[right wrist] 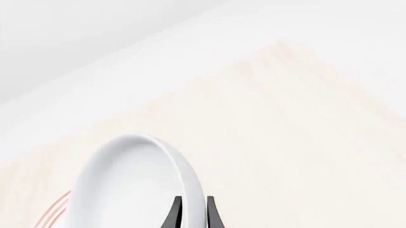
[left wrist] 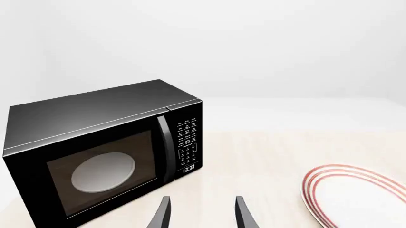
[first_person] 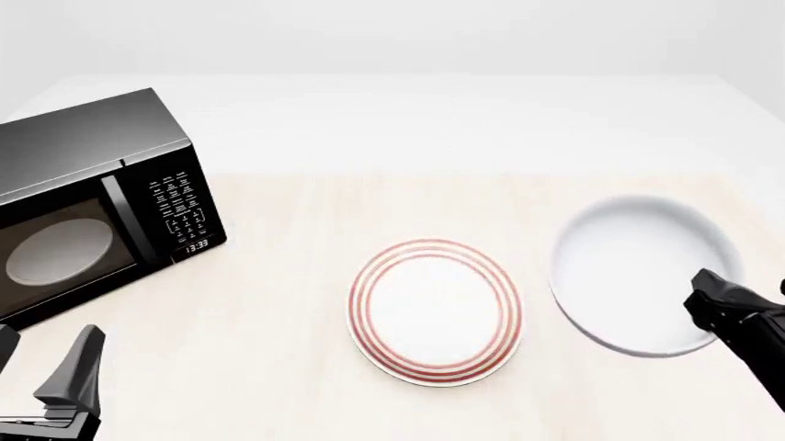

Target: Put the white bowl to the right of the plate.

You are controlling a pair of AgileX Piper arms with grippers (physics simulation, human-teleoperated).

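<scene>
The plate, flat and white with red rings, lies at the middle of the table. The white bowl is just to its right, close to it but apart. My right gripper is shut on the bowl's near right rim. In the right wrist view its two fingers pinch the bowl's rim, and the plate's edge shows beyond. I cannot tell whether the bowl rests on the table. My left gripper is open and empty at the near left; in its wrist view the plate also shows.
A black microwave with its door shut stands at the far left of the table, also in the left wrist view. The wooden tabletop runs to the right edge just beyond the bowl.
</scene>
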